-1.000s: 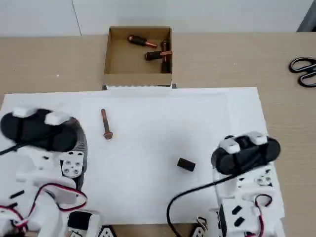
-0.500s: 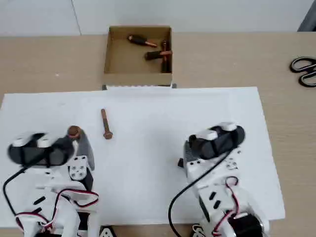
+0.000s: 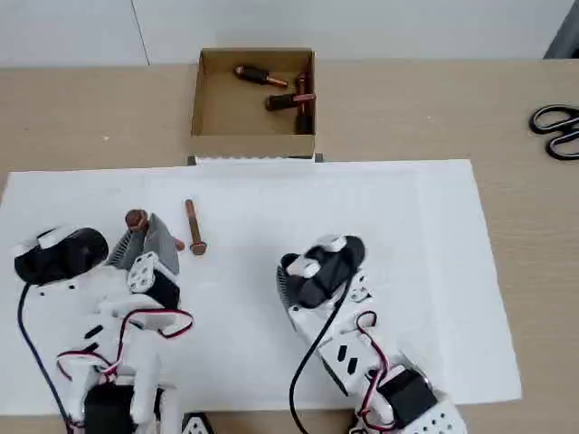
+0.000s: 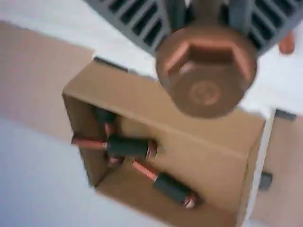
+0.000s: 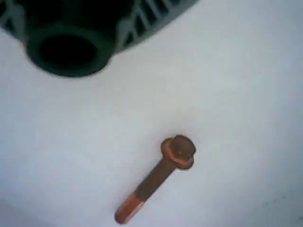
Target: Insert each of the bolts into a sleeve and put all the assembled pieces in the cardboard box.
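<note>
Covering wooden table (image 3: 407, 108): white sheet (image 3: 362, 208) | left tool (image 3: 140, 233) clamps bolt (image 4: 206, 71) | right tool (image 3: 285, 282) clamps sleeve (image 5: 68, 49)

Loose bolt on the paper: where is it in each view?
high view: loose bolt on the white paper, in front of the cardboard box.
right wrist view: loose bolt on the white paper, apart from the dark sleeve.
left wrist view: an orange tip beside the held bolt; cannot tell if it's this bolt.
Shared landmark: the white paper.

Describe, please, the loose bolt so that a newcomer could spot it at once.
Find the white sheet in front of the cardboard box. On its left part the loose bolt lies flat with no sleeve, whereas the neighbouring bolt is clamped in the left gripper.
</note>
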Controlling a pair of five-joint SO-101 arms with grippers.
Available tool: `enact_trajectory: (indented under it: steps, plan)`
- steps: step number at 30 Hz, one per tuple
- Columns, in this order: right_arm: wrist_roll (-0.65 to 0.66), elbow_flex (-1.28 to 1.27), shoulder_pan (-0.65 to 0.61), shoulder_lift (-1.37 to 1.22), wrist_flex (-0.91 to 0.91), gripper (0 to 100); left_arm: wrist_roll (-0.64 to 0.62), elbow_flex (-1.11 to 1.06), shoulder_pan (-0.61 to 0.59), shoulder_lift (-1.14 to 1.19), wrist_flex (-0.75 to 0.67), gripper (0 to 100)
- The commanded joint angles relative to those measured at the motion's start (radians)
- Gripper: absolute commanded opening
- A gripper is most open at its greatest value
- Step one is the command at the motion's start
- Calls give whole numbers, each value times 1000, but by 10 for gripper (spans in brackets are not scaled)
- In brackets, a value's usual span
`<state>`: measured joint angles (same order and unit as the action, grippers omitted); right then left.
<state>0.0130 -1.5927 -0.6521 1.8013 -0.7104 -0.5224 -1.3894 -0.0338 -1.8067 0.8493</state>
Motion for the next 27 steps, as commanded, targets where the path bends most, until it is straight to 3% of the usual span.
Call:
enact_trajectory:
  steps: [1, 5, 10, 14, 27]
  plan:
    - [87, -32, -13, 10, 153, 2, 32, -73, 69, -15, -187, 6]
    - [152, -86, -13, 10, 263, 2, 28, -166, 203, -15, -356, 6]
    - [163, -91, -13, 10, 271, 2, -38, -228, 318, -15, -517, 6]
    - [166, -91, -13, 8, 266, 2, -110, -225, 376, -15, -522, 6]
    - [221, -91, -8, 2, 165, 2, -97, -194, 410, -15, -519, 6]
